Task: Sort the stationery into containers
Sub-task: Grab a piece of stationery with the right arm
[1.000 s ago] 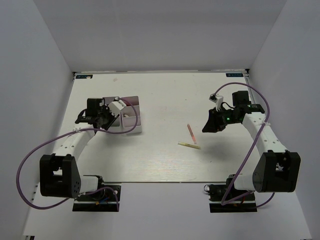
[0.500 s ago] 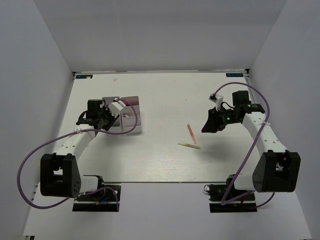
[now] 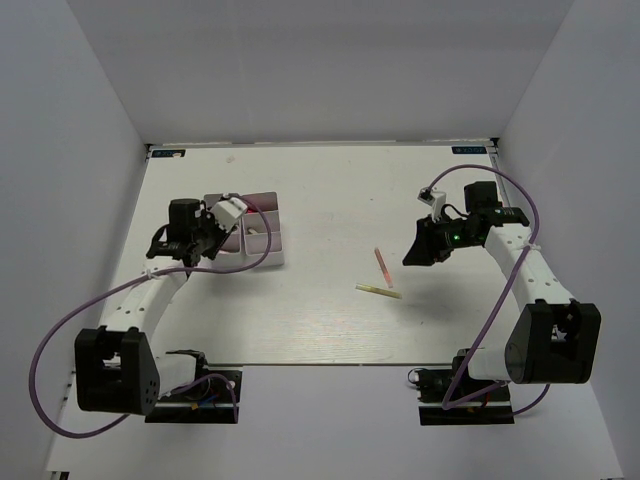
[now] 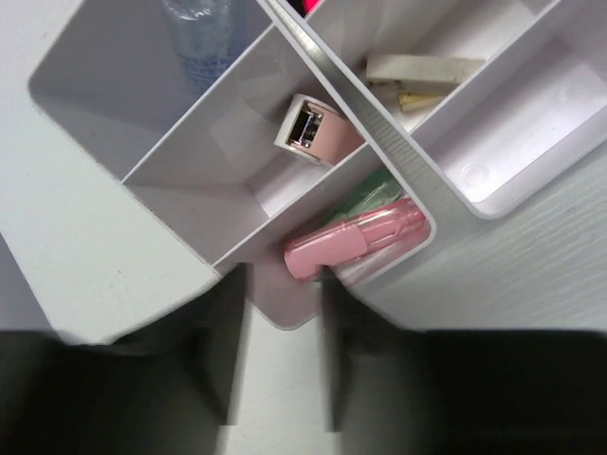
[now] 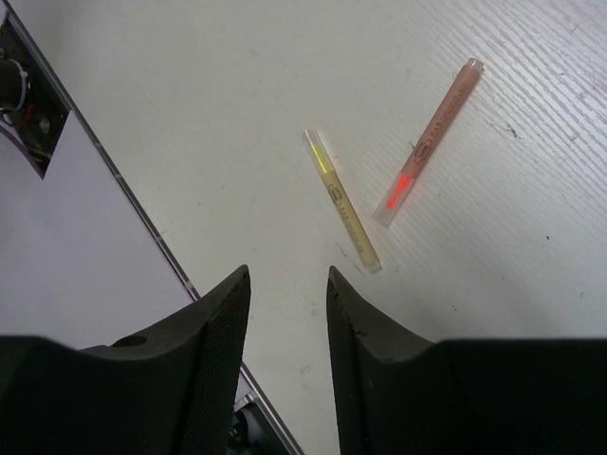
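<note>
The containers (image 3: 262,232) are a white block of bins at the left of the table. In the left wrist view the containers (image 4: 237,175) hold a pink piece (image 4: 356,242), a small pink-and-white item (image 4: 308,128), beige pieces (image 4: 422,74) and a clear bluish item (image 4: 199,33). My left gripper (image 3: 203,243) (image 4: 278,318) hangs open over the block's near corner, holding nothing. A pink pen (image 3: 381,266) (image 5: 427,142) and a yellow pen (image 3: 379,291) (image 5: 343,202) lie loose mid-table. My right gripper (image 3: 418,250) (image 5: 285,284) hovers open to their right, empty.
White walls (image 3: 90,150) close in the table on three sides. The table's near edge (image 5: 123,190) and an arm base (image 5: 24,95) show in the right wrist view. Purple cables (image 3: 50,330) loop beside both arms.
My left gripper has risen a little, still over the containers, with its jaws spreading. The right gripper's jaws have widened while that arm has hardly shifted. Both pens lie where they were.
</note>
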`<move>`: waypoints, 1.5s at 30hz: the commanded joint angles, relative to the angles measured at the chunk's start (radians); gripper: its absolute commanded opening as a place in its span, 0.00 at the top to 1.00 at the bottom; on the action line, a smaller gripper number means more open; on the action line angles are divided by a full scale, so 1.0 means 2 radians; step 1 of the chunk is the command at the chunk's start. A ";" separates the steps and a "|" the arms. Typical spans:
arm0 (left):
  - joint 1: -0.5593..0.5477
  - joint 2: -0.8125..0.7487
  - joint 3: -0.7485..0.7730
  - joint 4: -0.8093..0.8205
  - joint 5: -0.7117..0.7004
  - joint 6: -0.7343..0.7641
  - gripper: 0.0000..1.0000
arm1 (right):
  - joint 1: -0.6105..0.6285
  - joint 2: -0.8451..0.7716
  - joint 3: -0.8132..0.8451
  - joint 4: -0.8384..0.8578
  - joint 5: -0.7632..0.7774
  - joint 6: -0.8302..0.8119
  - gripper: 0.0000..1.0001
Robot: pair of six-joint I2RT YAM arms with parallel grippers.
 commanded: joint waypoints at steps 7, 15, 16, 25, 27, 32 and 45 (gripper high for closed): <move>-0.042 -0.081 0.084 -0.091 -0.001 -0.261 1.00 | 0.042 0.061 0.044 0.024 0.093 0.061 1.00; -0.109 -0.251 -0.040 -0.190 -0.008 -0.429 0.16 | 0.144 0.201 0.156 0.025 0.283 0.097 0.52; -0.110 -0.271 -0.074 -0.173 -0.014 -0.429 0.08 | 0.152 0.211 0.180 0.020 0.296 0.097 0.52; -0.112 -0.409 -0.140 -0.164 -0.041 -0.421 0.01 | 0.198 0.333 0.262 0.002 0.411 0.102 0.54; -0.112 -0.399 -0.132 -0.173 -0.041 -0.423 0.01 | 0.207 0.337 0.253 0.007 0.418 0.103 0.55; -0.112 -0.403 -0.131 -0.179 -0.037 -0.421 0.01 | 0.220 0.342 0.233 0.011 0.429 0.103 0.55; -0.110 -0.421 -0.134 -0.176 -0.033 -0.418 0.01 | 0.238 0.369 0.211 0.010 0.419 0.124 0.60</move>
